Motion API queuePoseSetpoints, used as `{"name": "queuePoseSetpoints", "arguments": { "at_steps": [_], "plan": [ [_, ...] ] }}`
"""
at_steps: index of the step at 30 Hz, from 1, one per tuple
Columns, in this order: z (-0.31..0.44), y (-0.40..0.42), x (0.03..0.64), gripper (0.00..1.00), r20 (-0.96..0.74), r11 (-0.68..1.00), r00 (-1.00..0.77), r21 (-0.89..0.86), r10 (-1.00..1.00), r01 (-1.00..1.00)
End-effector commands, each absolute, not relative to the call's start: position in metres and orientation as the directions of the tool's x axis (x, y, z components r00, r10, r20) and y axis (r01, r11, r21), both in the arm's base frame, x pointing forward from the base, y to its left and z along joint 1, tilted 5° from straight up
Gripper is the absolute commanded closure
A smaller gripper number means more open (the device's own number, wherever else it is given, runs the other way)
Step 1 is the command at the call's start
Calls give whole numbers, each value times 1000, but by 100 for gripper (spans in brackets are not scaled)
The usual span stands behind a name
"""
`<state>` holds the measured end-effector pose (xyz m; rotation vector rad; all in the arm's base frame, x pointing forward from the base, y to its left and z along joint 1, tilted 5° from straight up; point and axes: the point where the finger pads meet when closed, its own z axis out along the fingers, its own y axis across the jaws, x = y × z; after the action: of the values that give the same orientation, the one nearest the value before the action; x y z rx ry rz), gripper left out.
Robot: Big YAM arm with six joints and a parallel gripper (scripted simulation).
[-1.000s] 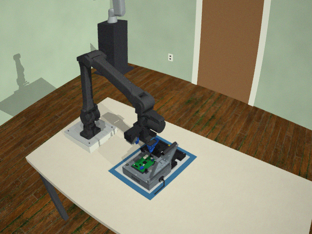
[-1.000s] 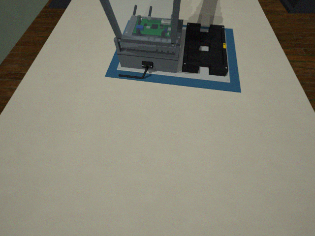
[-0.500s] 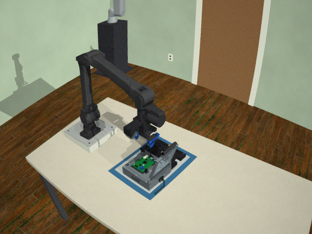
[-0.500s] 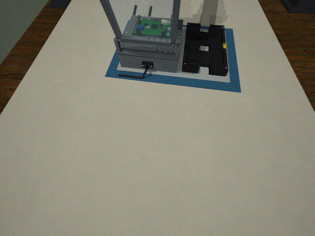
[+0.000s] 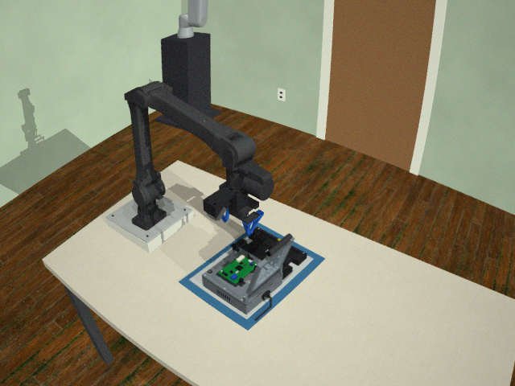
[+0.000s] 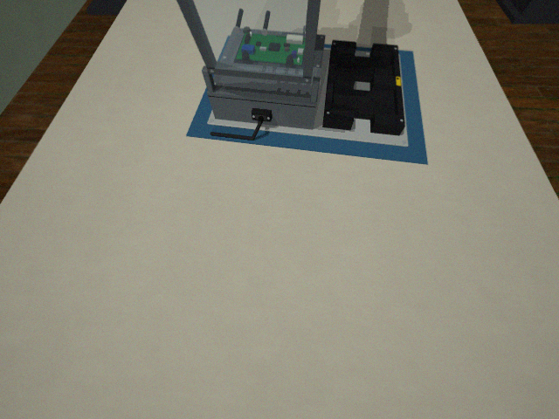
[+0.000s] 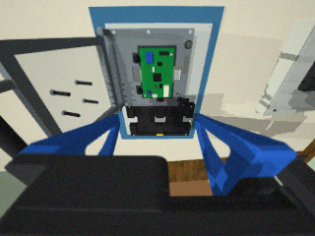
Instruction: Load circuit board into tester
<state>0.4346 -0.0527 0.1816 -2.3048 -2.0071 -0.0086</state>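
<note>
While hovering above the tester's tray side, jaws (image 5: 238, 224) spread wide and released, circuit board (image 5: 238, 268) (image 6: 272, 48) (image 7: 157, 73) lying below and ahead of them in tester (image 5: 224, 297) (image 6: 264, 108) (image 7: 123, 44), partly hidden behind its raised lid (image 5: 272, 265) (image 6: 312, 40) (image 7: 54, 43) from outside, pin seating hard to make out.

Green board (image 5: 239, 268) (image 6: 274, 46) (image 7: 157, 73); blue fingers (image 5: 253, 222); black tray (image 5: 261, 244) (image 6: 345, 85) (image 7: 143, 125); blue-bordered white mat (image 5: 253, 326) (image 6: 315, 145) (image 7: 217, 44).
</note>
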Motion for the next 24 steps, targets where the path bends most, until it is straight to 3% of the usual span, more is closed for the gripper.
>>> {"name": "queuePoseSetpoints", "arguments": {
  "at_steps": [1,24],
  "plan": [
    [228,-61,451,8,55,-138,136,32,989,990],
    [272,-63,449,8,54,-137,136,32,989,990]
  ]
}}
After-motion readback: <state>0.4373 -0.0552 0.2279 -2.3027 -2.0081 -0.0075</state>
